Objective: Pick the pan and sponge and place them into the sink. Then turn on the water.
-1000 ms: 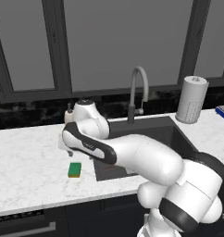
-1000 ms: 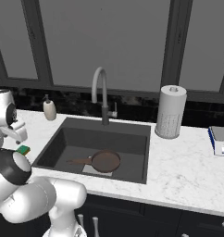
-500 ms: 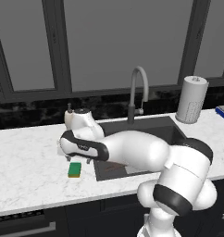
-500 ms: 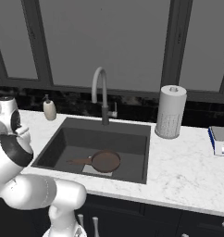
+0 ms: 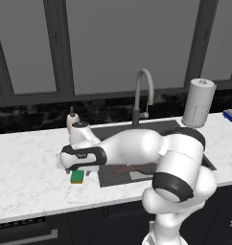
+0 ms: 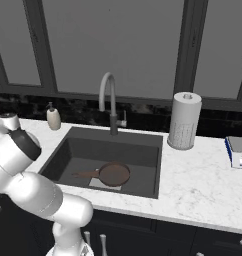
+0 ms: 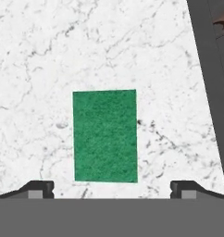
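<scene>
**Open gripper over the sponge, pan in the sink**

Left base view: the white arm bends low over the marble counter (image 5: 27, 162), its hand just left of the sink (image 5: 185, 128). The sponge (image 5: 77, 176) lies on the counter right under the hand, close to the basin's left edge, green on top with a yellow strip below. Part of the pan (image 5: 132, 169) shows in the basin behind the arm — mostly its brown handle. The faucet (image 5: 142, 95) stands at the back rim, a soap bottle (image 5: 71, 119) to its left, a paper towel roll (image 5: 198, 102) to its right.

Right base view: the pan lies flat on the sink floor, partly over the pale square, handle pointing left. No stream can be made out at the faucet, though the spout is small here. The arm crowds the left edge.

Hand view: the gripper (image 7: 111, 187) looks straight down at the sponge, which lies between the two fingertips (image 7: 40, 189) — they stand wide apart and do not touch it. The sink edge runs along the right side.
</scene>
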